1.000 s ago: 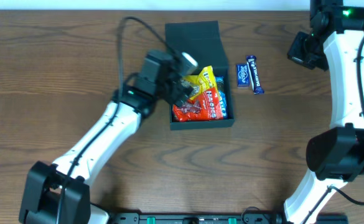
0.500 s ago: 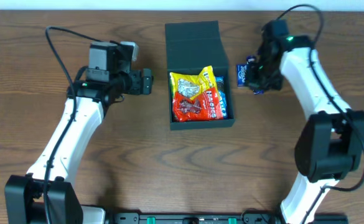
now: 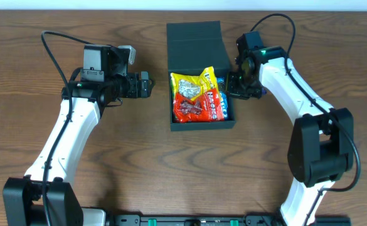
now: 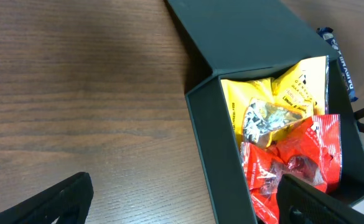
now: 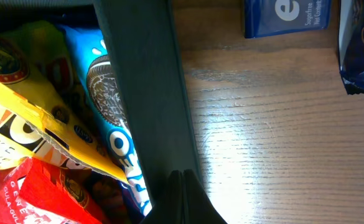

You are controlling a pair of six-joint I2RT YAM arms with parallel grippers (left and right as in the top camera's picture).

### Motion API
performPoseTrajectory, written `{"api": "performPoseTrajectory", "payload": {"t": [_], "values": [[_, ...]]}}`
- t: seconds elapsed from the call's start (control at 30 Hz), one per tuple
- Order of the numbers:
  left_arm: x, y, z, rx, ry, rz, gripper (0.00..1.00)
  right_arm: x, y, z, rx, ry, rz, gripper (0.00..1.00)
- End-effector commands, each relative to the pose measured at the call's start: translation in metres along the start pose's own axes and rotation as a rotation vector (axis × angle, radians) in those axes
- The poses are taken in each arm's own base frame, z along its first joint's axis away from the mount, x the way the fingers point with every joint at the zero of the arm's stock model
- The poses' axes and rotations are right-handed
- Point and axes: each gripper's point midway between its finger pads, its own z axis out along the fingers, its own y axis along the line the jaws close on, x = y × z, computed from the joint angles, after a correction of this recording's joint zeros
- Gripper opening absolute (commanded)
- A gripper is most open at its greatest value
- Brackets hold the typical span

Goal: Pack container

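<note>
The container [image 3: 202,124] sat open at the middle of the table [image 3: 170,176], holding a yellow packet [image 3: 192,85], a red packet [image 3: 192,108] and a cookie packet [image 5: 110,124]. A blue square packet [image 5: 285,15] and a dark bar [image 5: 362,43] lay outside its right wall, so packing looked over half done, with the lid not yet shut. The left gripper [image 3: 144,85] hung empty with its fingers spread, and the right gripper [image 3: 239,85] appeared to have its fingers pressed together over that wall.
</note>
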Motion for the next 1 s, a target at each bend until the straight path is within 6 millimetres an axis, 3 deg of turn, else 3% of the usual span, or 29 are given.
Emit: {"api": "performPoseTrajectory", "payload": {"t": [0.0, 0.97], "values": [[0.002, -0.001, -0.003, 0.008, -0.002, -0.006, 0.95, 0.006, 0.009, 0.000, -0.014, 0.008, 0.020, 0.02], [0.008, 0.003, -0.003, -0.012, 0.022, -0.009, 0.95, 0.008, 0.026, 0.000, -0.098, 0.022, -0.016, 0.02]]}}
